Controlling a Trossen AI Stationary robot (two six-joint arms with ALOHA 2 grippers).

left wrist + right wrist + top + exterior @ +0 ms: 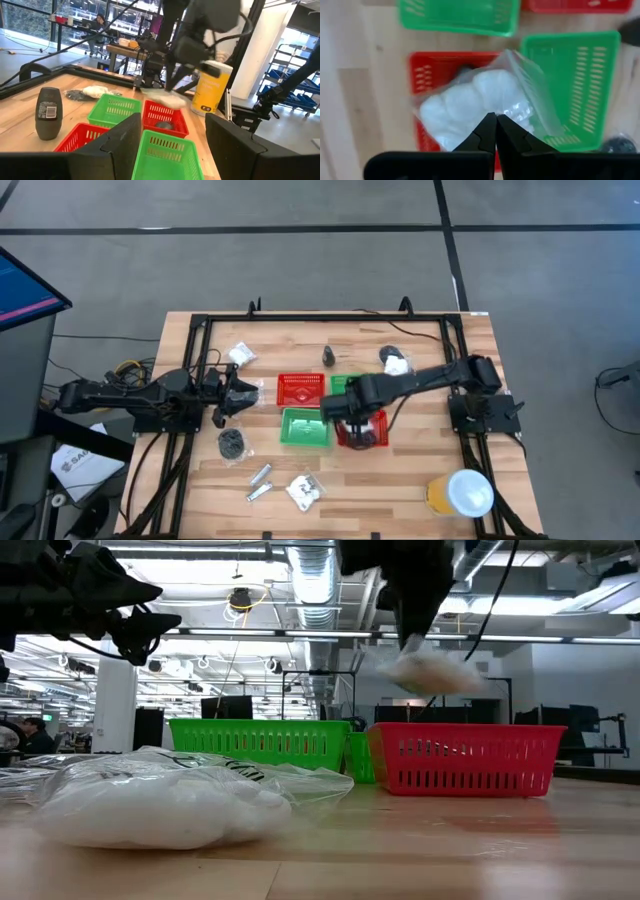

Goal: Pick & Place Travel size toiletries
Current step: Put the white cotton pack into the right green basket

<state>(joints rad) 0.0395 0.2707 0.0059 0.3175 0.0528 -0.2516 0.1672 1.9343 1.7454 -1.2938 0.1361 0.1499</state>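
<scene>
My right gripper (495,126) is shut on a clear packet of white cotton balls (472,102), hovering over the near red basket (365,433), where a dark round piece (162,125) lies. My left gripper (232,396) is open and empty above the table's left side, left of the baskets. Loose on the table are a white packet (242,355), a dark oblong bottle (328,357) standing upright, a black coil (232,443), two silver tubes (260,480) and another white packet (305,491). A black piece and a white one (396,363) lie at the far right. My right gripper pinches the packet between its two fingers by the clear plastic edge (507,112) beside the cotton balls, coming from above and pointing down. The packet (432,670) hangs tilted below the fingers, lifted clear above the red basket (465,760).
Four mesh baskets sit mid-table: a far red one (300,388), a far green one (342,383), a near green one (305,428) and the near red one. A yellow tub with a white lid (462,492) stands at the near right corner. A black frame borders the table.
</scene>
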